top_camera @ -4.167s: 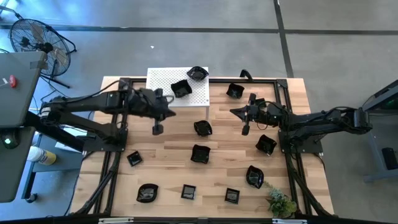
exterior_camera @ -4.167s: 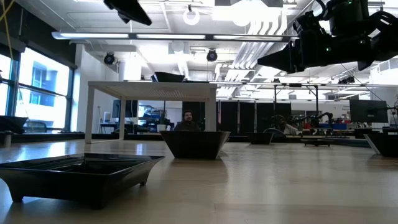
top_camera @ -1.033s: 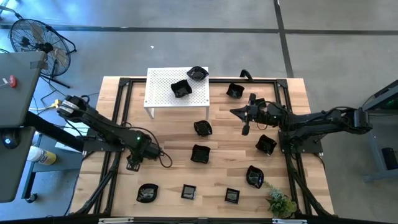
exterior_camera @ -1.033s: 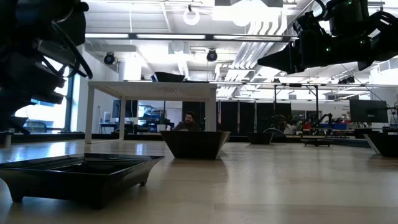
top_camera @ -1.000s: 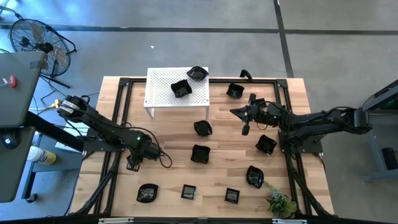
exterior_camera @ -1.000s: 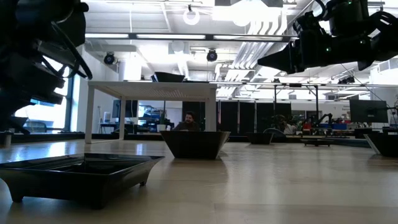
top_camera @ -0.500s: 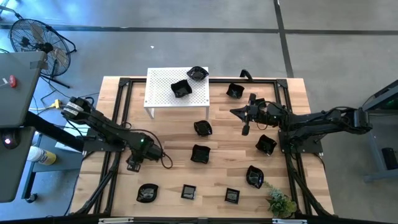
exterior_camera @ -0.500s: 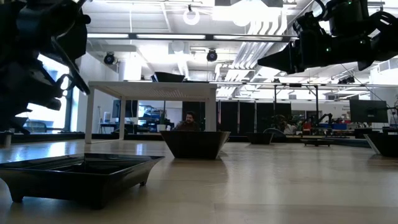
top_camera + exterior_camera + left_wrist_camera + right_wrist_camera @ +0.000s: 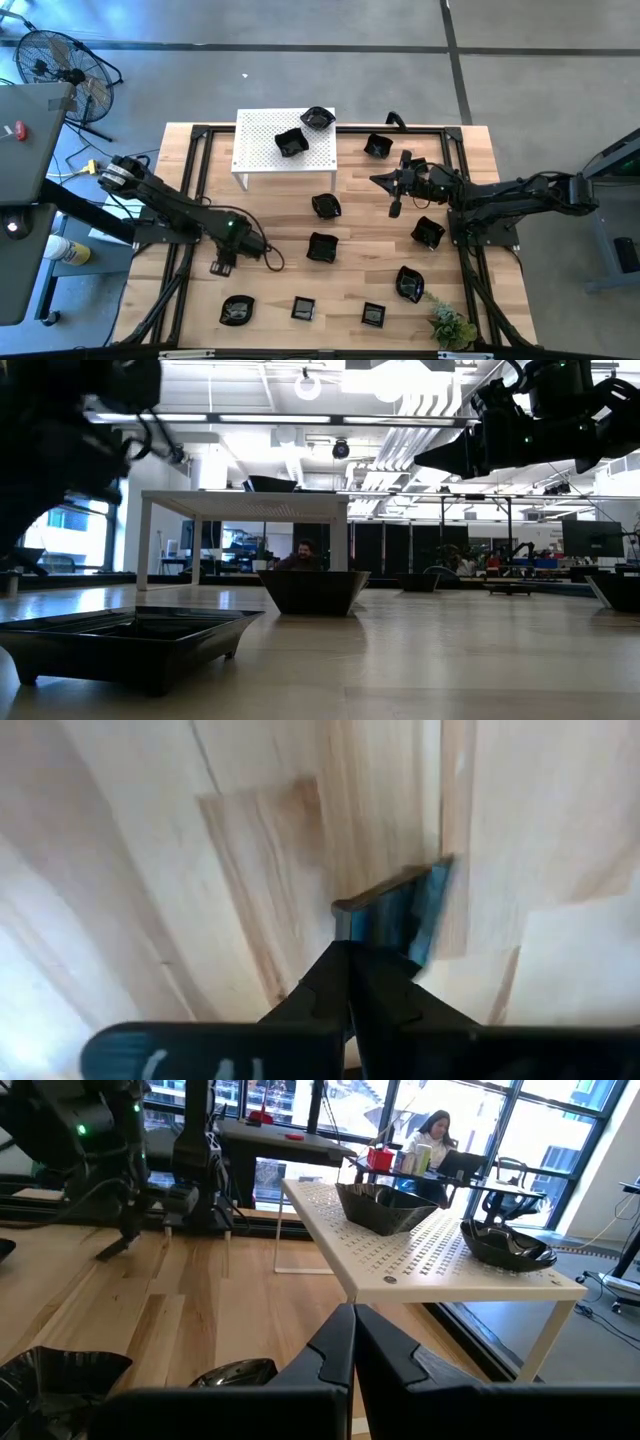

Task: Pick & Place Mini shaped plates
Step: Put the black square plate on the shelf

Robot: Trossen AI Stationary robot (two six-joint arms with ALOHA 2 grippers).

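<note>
Several glossy black mini plates lie scattered on the wooden table (image 9: 270,225), among them one at the middle (image 9: 321,247) and one nearer the platform (image 9: 326,206). Two more sit on the white perforated platform (image 9: 262,160): a square one (image 9: 290,142) and a round one (image 9: 318,118). My left gripper (image 9: 222,266) is low over the table's near left part, shut on a small square plate (image 9: 395,910). My right gripper (image 9: 395,208) hovers shut (image 9: 354,1320) above the right half, touching nothing. My left gripper pinches the small plate's rim (image 9: 372,918) between its two shut fingers, coming from above and pointing down. The plate sticks out past the fingertips and shows edge-on against the wood. I cannot tell whether it is clear of the table.
A black metal frame (image 9: 190,190) runs along the table's edges. A small green plant (image 9: 452,325) stands at the near right corner. More plates line the near edge (image 9: 303,308) and the right side (image 9: 428,233). A person sits beyond the table (image 9: 301,552).
My left gripper has shifted a little toward the table's near edge and to the left, and down to the small plate. The right arm has kept still.
</note>
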